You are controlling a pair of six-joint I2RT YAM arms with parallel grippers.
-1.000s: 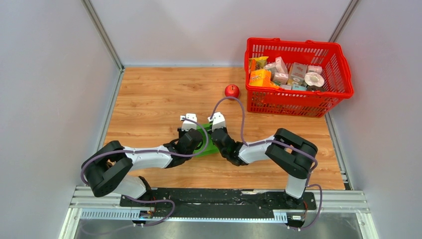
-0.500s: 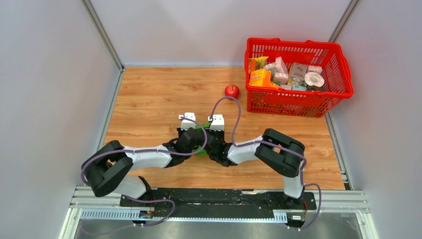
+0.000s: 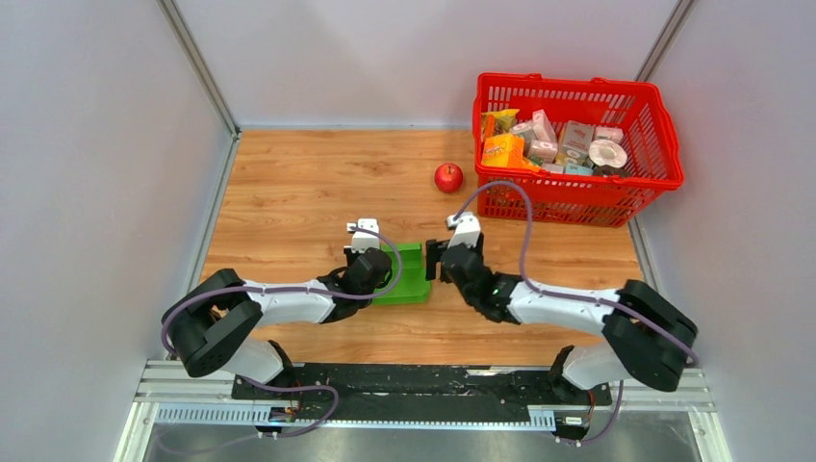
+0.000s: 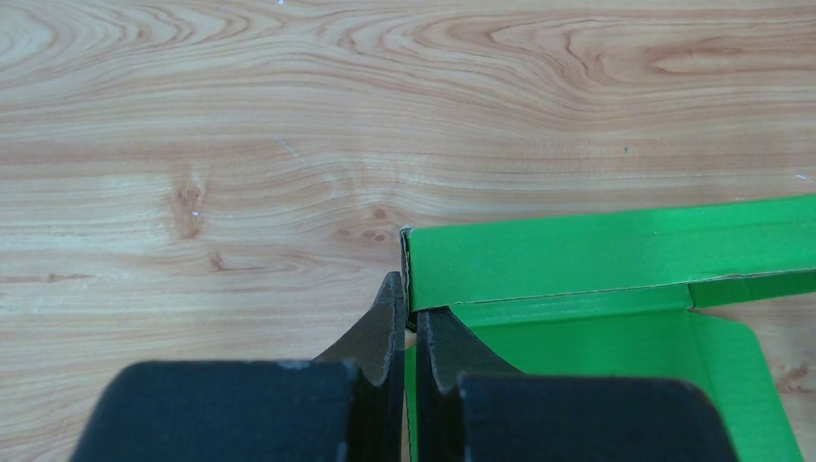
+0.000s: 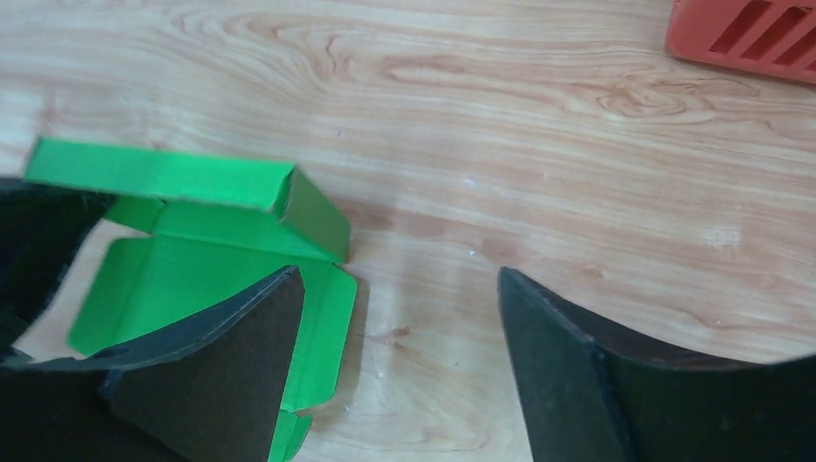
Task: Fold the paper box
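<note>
the right pincer (image 5: 396, 279), now released, is backing off the half-folded paper box (image 5: 192, 183) while the left pincer (image 4: 406, 306) is clenching its edge.

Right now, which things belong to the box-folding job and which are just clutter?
Job:
box, green, partly folded
left end effector, shut on a box wall
right end effector, open, beside the box

Clutter:
apple
basket, red
packages in the basket
</note>
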